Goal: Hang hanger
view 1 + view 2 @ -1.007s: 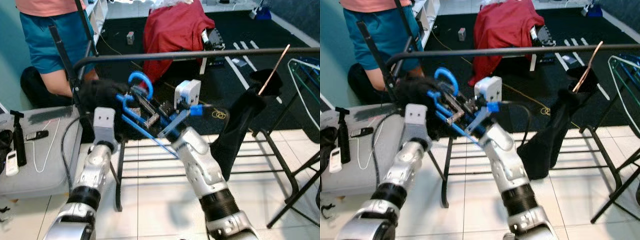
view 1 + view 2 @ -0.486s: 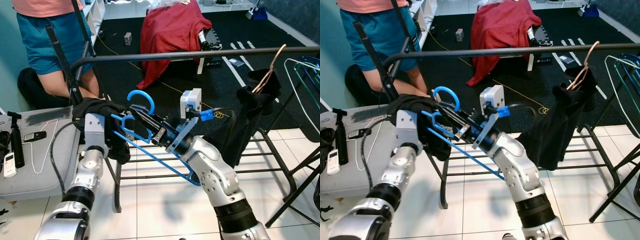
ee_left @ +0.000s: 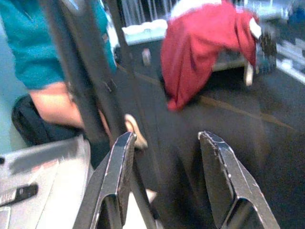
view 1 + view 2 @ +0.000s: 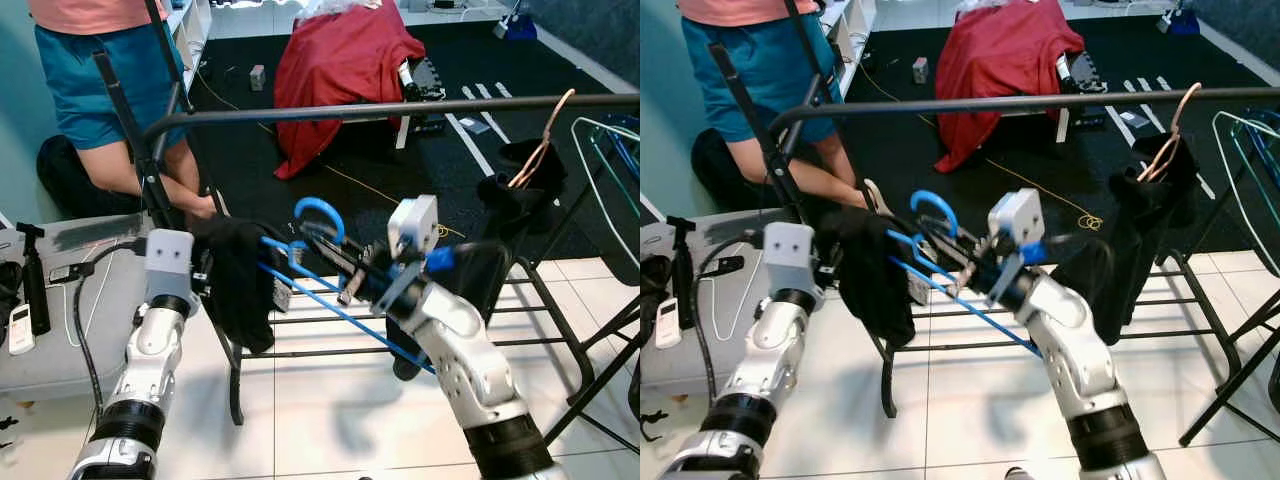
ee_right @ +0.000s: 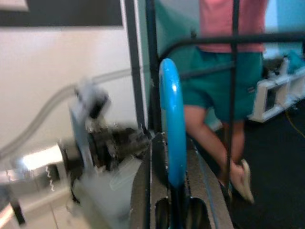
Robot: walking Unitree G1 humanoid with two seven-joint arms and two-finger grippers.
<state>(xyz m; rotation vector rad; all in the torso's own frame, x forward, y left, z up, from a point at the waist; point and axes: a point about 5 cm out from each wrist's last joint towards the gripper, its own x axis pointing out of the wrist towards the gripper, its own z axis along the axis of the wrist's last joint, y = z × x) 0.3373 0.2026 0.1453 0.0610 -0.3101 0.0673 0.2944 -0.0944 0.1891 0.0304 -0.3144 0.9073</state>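
Right gripper (image 4: 345,272) clamps blue hanger (image 4: 320,215) below rack rail (image 4: 400,108); left gripper (image 3: 164,157) spread; dark garment (image 4: 238,285) hangs between.

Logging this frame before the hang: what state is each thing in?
Blue plastic hanger: gripped at its neck, not hooked on the rail.
Right end effector: shut on the hanger.
Left end effector: open, holding nothing.
Black garment: draped on the hanger.
Black metal rail: bare above the hanger.

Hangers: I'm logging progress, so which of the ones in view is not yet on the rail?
The blue hanger, clamped in the right gripper below the rail. The copper-coloured one already hangs there; the pale wire ones are on a separate stand.
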